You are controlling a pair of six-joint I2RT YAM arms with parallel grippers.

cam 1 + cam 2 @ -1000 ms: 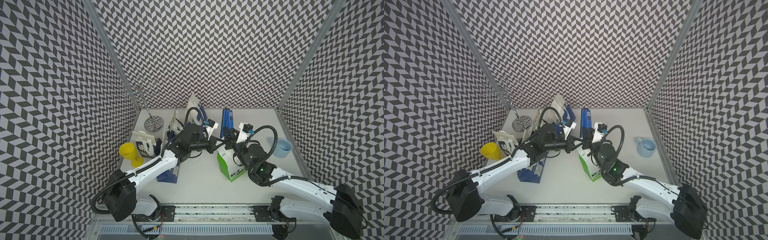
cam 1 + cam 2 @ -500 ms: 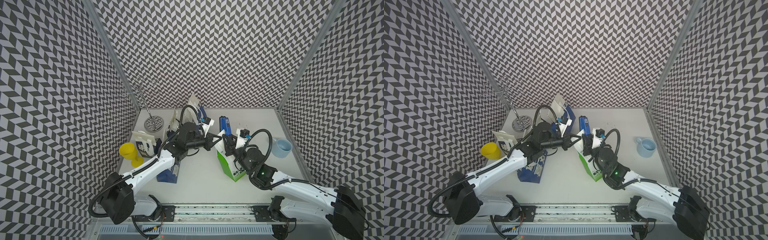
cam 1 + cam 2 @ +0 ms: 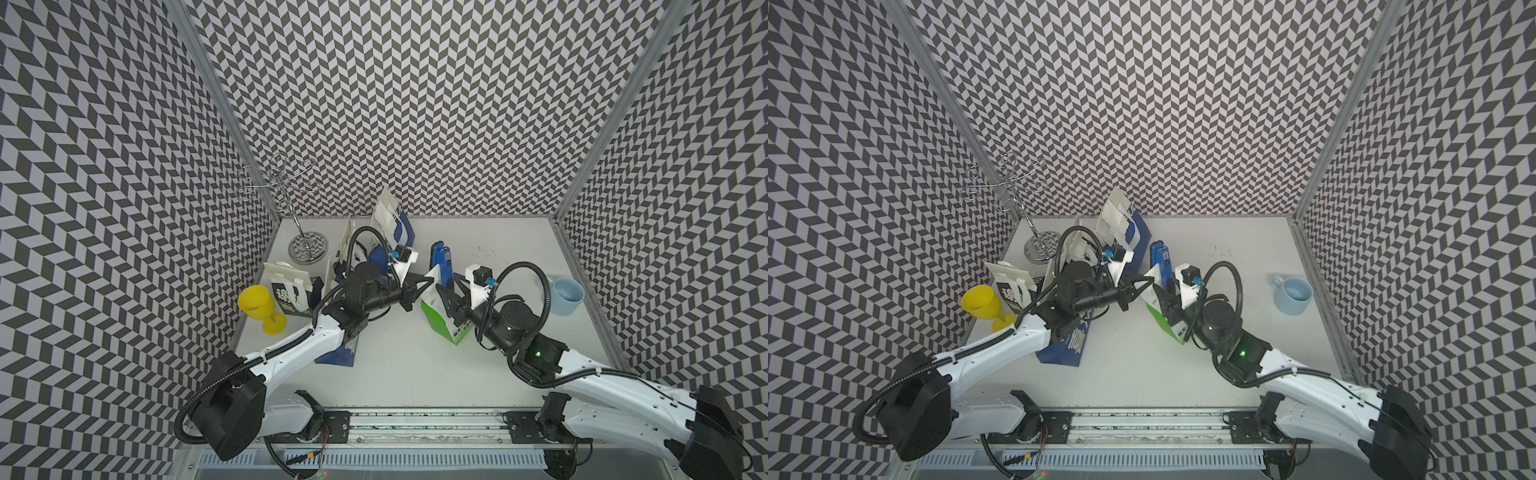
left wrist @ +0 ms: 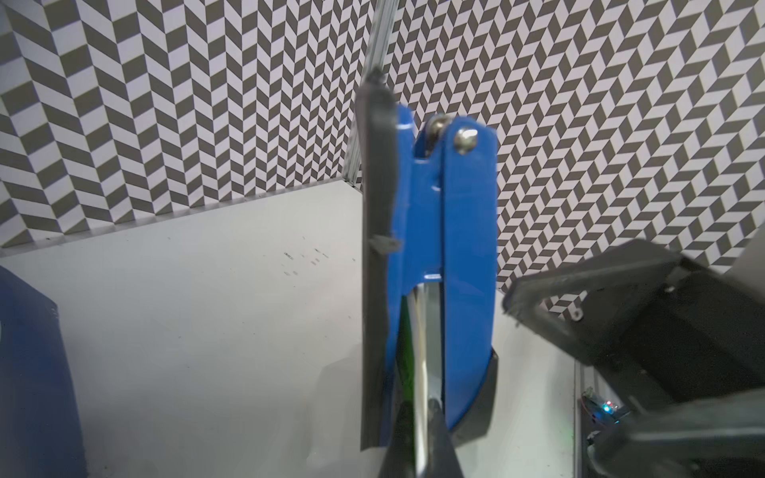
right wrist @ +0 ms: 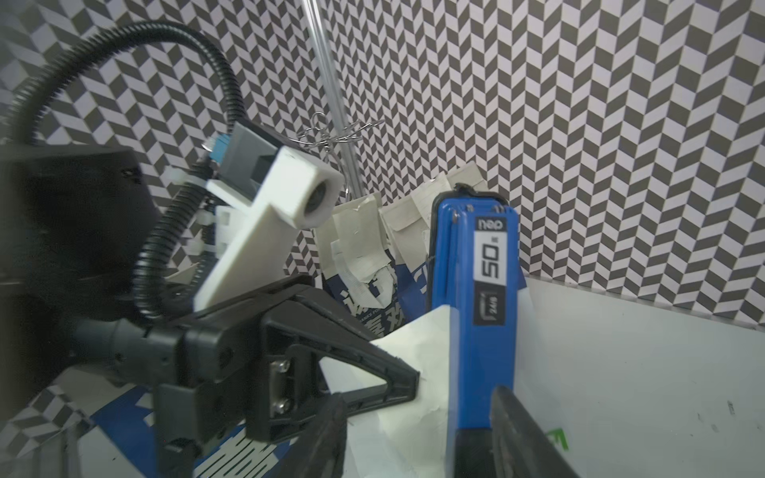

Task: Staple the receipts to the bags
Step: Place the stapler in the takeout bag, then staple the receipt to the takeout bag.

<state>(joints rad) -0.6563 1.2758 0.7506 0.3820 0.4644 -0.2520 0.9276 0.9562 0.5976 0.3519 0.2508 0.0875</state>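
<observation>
The green bag [image 3: 442, 322] stands mid-table with a white receipt [image 3: 432, 277] against its top edge. My left gripper [image 3: 428, 281] is shut, pinching the receipt and the bag's edge together; in the left wrist view its jaws [image 4: 418, 451] clamp a thin white and green edge [image 4: 407, 351]. The blue stapler [image 3: 441, 262] stands upright on that edge. My right gripper [image 5: 416, 393] is open, its fingers on either side of the stapler [image 5: 480, 331] with a gap to one finger. Dark blue bags [image 3: 395, 237] with receipts [image 3: 384, 212] stand behind.
Another dark blue bag [image 3: 338, 353] lies flat under my left arm, and one [image 3: 295, 291] stands at the left. A yellow goblet [image 3: 259, 307] is at the left edge, a wire stand [image 3: 307, 249] at the back left, a pale blue cup [image 3: 567, 295] at the right.
My right gripper's jaws have widened and no longer squeeze the stapler. The green bag, stapler and my left gripper have shifted slightly to the left.
</observation>
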